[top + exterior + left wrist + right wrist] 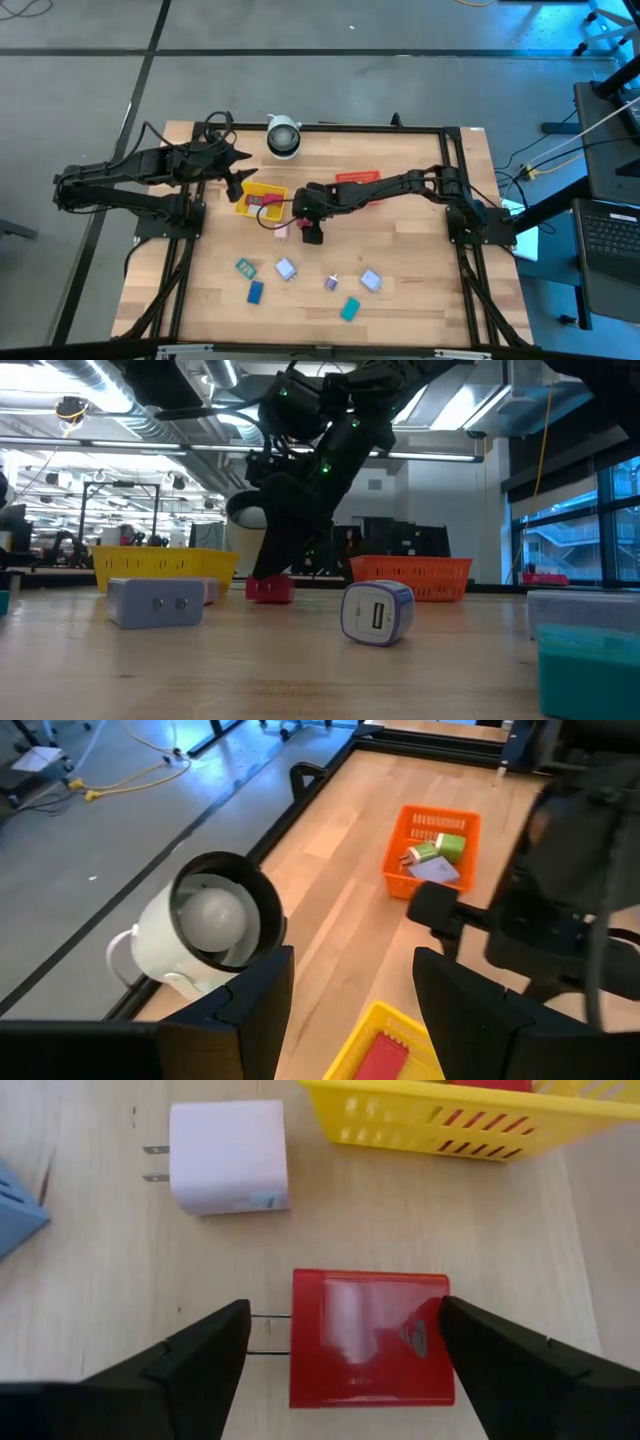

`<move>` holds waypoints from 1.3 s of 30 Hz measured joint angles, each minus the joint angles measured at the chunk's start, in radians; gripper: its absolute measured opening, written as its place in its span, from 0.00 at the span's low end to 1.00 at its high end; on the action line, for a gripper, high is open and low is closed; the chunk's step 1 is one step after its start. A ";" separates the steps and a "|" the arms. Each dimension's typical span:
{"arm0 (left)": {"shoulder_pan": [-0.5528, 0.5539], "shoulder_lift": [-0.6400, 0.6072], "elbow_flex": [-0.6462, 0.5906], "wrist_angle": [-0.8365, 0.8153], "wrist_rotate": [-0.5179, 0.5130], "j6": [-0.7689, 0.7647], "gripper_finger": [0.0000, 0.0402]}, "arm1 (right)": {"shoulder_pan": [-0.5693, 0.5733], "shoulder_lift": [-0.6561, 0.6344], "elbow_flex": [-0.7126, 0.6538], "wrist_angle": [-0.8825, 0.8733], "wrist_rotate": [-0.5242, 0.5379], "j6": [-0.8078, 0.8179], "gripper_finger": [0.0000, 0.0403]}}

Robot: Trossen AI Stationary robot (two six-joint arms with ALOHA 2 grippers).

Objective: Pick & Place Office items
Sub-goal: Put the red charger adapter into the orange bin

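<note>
- Sorting looks partly done: yellow tray [262, 197] already has a red piece in it, and the red tray [431, 863] holds a green and a whitish item.
- Right gripper [340, 1342] is down at the table just near of the yellow tray, fingers spread wide either side of a red charger block [368, 1338], not squeezing it yet.
- A whitish plug block [228, 1158] sits just beside it.
- Roughly six more pieces are loose on the near table, e.g. the teal block [349, 309].
- Left gripper [352, 1005] hovers spread and empty over the yellow tray's far side.
</note>
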 joint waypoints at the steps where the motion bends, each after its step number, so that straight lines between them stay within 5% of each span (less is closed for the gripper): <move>1: 0.000 0.000 0.000 0.000 0.007 0.000 0.50 | 0.000 0.000 0.000 0.000 -0.002 0.000 0.83; 39: 0.000 0.000 0.000 -0.051 0.075 0.001 0.50 | -0.002 0.000 -0.003 -0.021 0.074 -0.048 0.85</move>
